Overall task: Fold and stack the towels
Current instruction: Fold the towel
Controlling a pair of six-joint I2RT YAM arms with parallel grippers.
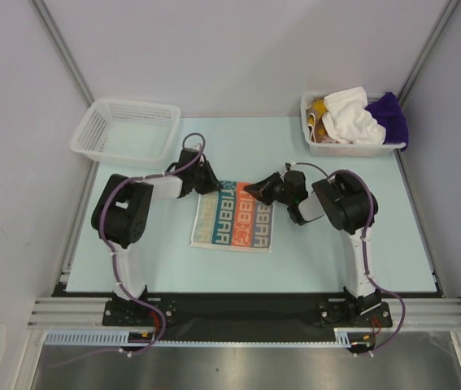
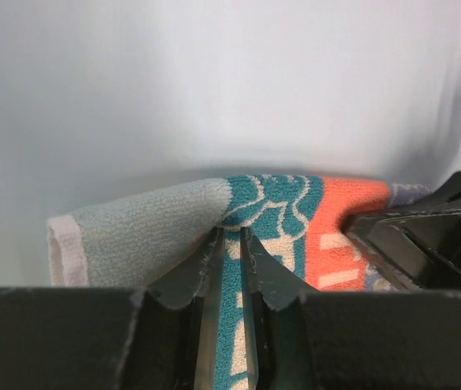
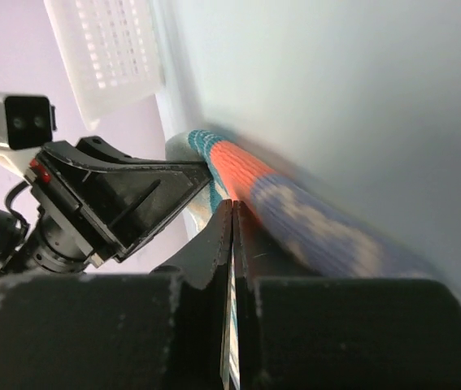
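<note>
L claw (image 2: pixel 230 237) is pinched shut on the far edge of the orange-teal-white printed cloth towel (image 2: pixel 283 203), w/ only a thin strip of fabric betw. the fingers. The edge bulges up as a rounded fold just beyond the tips. R claw (image 3: pixel 234 210) is clamped tight on that far edge too, the gap barely a slit, w/ the towel's orange & blue-grey roll just past it. From above, both claws sit near each other over the far edge, L on the teal stripe left of centre, R further right along it, tips angled toward each other. Rest of the towel lies flat, lettering up, mid pale teal bench (image 1: pixel 336 252), betw. the two arms. Far-left on the bench: a white plastic mesh basket (image 1: pixel 84 140). Far-right corner: a second white mesh basket (image 1: pixel 352 149) holding a crumpled plain white towel (image 1: pixel 350 115), a purple towel (image 1: pixel 389 114) draped over its right rim & a mustard-yellow cloth (image 1: pixel 318 106) at its left end.
</note>
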